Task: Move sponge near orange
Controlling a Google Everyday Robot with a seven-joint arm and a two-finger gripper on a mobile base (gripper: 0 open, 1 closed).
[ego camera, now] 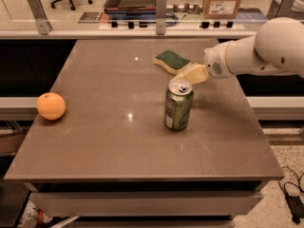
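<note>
The sponge, dark green on top with pale yellow foam below, lies flat on the table's far centre-right. The orange sits near the table's left edge. My gripper reaches in from the right on a white arm; its cream-coloured tip sits just right of and in front of the sponge, close to it, and right behind the top of a green can. I cannot tell whether it touches the sponge.
The green soda can stands upright mid-table between the sponge and the front edge. The brown table has a rail with posts behind it. A cardboard box and a tray stand on the floor beyond.
</note>
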